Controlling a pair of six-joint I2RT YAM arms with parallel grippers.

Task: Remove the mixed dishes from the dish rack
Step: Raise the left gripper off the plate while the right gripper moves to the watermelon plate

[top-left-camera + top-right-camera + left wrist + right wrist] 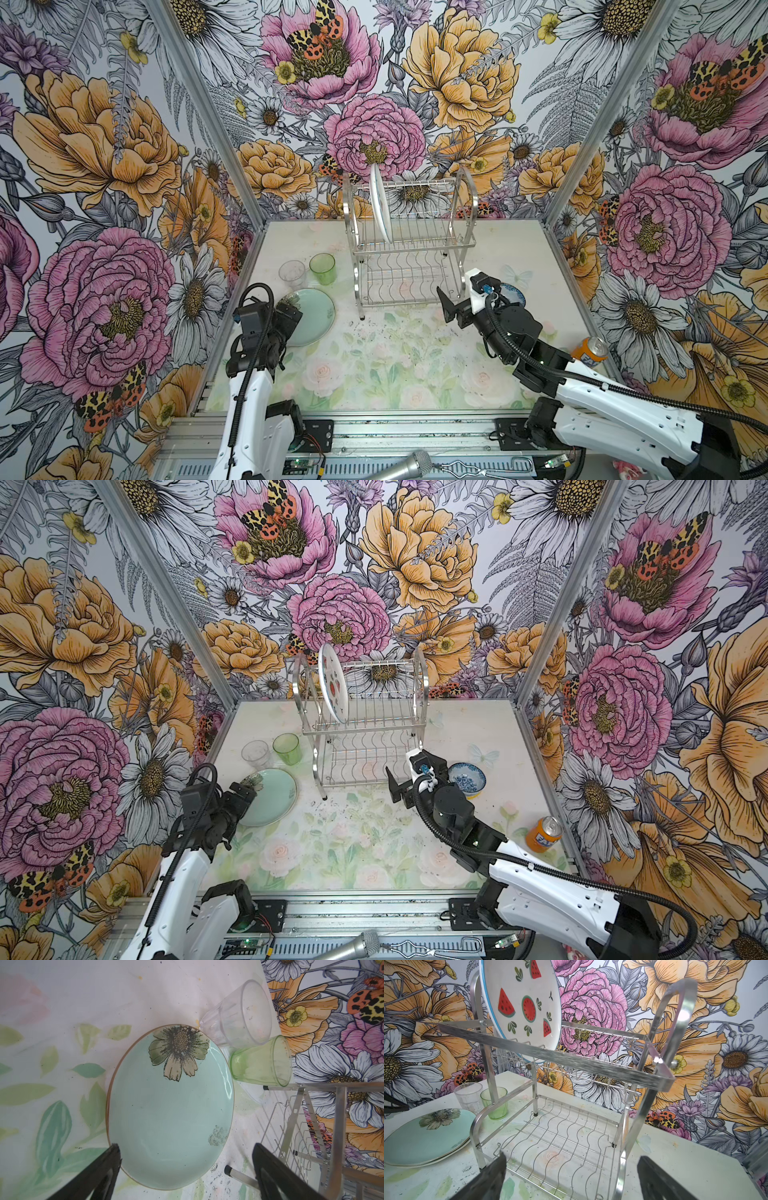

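Dish rack [409, 249]: standing by table [395, 365] back edge; light frame risking tipping if top rail is getting bumped;
Watermelon plate [525, 1007]: standing on edge in upper tier, left end; risking slipping from thin rim pinch, catching wires;
Pale green plate [166, 1115]: lying by left edge;
Right gripper [572, 1158]: gaping, empty, facing lower tier;
Left gripper [186, 1147]: gaping, empty, hovering over that plate.
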